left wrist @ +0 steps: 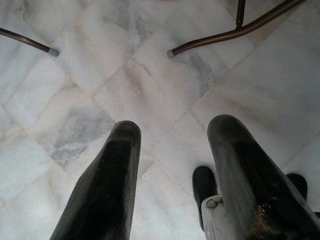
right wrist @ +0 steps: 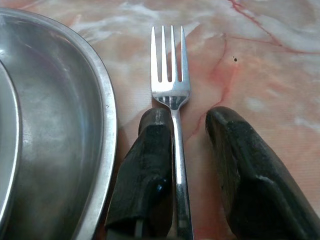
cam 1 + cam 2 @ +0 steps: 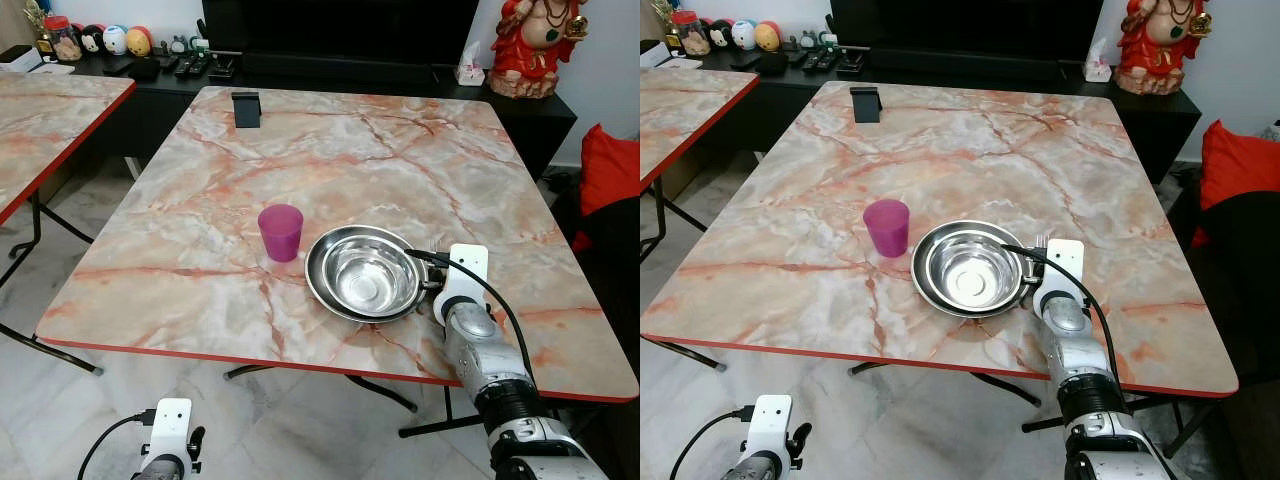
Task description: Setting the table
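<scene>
Lay the fork (image 2: 171,90) flat on the tabletop (image 3: 330,150) just right of the steel plate (image 3: 366,274), tines forward, then draw the spread right claw (image 2: 190,150) straight back without nudging it.

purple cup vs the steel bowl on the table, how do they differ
The purple cup is opaque, matte-looking plastic; the steel bowl is shiny and mirrors the room. The cup is narrow and taller than it is wide; the bowl is wide and shallow. The cup stands alone, while the bowl sits inside a wider steel plate. Both are upright, appear empty, and stand side by side on the marble-patterned table.
</scene>
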You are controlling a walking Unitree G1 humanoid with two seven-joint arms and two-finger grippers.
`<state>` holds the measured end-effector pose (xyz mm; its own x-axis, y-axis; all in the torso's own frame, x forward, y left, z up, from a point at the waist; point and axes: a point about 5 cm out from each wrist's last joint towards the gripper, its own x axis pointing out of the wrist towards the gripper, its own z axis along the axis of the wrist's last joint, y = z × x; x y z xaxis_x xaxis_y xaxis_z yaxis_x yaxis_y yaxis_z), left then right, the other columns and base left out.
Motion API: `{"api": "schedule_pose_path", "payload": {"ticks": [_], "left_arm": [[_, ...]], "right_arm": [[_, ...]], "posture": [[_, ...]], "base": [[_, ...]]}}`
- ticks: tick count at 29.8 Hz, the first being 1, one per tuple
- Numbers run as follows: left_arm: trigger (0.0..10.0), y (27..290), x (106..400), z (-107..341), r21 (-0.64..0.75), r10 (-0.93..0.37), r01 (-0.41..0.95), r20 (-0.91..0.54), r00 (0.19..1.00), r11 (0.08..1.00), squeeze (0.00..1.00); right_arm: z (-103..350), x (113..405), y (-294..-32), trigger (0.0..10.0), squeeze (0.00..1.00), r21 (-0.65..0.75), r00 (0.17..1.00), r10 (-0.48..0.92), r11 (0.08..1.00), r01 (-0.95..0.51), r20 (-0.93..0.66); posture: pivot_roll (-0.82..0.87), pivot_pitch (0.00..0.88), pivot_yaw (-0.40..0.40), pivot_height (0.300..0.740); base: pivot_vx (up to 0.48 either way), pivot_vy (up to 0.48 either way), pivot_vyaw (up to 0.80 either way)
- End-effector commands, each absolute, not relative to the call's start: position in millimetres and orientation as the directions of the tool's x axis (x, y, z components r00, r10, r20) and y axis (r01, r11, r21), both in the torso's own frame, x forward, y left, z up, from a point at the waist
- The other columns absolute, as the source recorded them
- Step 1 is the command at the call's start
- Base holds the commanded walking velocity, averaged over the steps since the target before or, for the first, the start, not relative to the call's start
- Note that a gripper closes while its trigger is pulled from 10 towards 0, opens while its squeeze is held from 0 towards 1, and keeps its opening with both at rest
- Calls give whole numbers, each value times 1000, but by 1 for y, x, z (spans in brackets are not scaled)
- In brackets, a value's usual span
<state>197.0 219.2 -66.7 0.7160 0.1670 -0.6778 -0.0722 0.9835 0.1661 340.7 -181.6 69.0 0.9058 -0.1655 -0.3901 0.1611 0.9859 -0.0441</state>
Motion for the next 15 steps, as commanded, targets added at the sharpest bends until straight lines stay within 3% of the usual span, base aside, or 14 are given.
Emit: {"api": "schedule_pose_path", "payload": {"ticks": [1,15], "left_arm": [[10000,219,196,-67,175,168,-64,-686,708,982,0],[10000,220,196,-67,175,168,-64,-686,708,982,0]], "right_arm": [[73,344,-181,10000,0,-34,908,-169,985,169,-383],[73,344,-181,10000,0,-32,908,-176,984,177,-379]], "posture": [[-10,15,-34,740],[-10,15,-34,740]], "base": [[0,0,0],[0,0,0]]}}
